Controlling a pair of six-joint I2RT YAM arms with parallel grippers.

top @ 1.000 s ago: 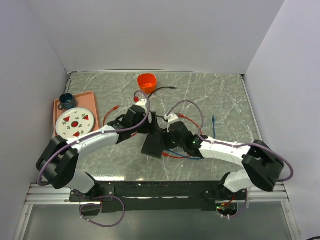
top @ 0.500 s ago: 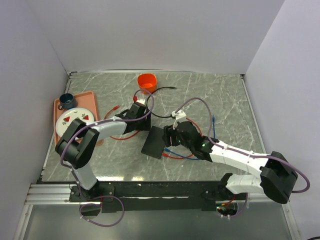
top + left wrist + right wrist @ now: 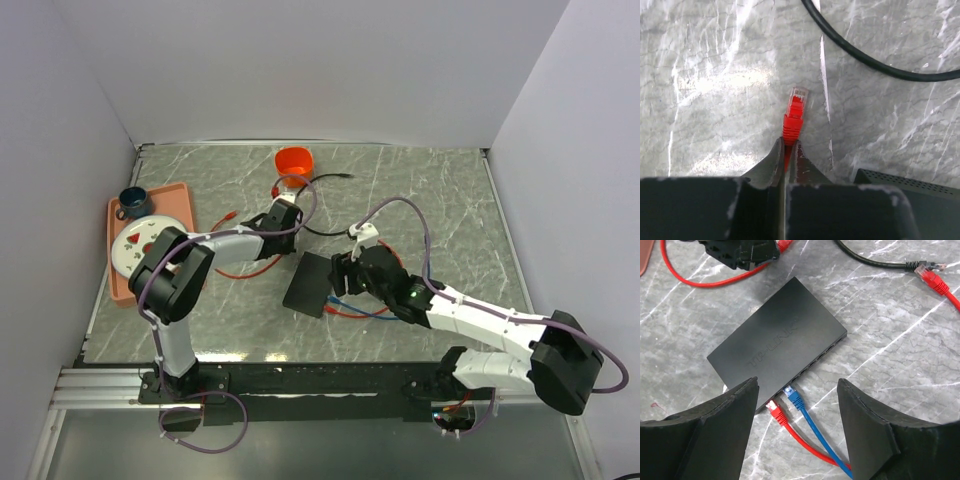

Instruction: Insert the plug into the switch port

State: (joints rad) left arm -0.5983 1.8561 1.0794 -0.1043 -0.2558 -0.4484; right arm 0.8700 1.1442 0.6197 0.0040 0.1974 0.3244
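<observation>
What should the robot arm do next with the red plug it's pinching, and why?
Probably lift it a little and swing it round toward the black switch. The left gripper is shut on the tail end of the red plug, so the grip looks done. But the plug points away from the switch, so it can't reach a port until it is turned.

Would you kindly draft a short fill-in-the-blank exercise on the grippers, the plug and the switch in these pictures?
1. The left gripper pinches the cable behind a plug coloured ___.
2. The right gripper hangs ___ above the black switch.
3. A red cable and a ___ one end at the switch's edge.

Missing words: red; open; blue.
</observation>
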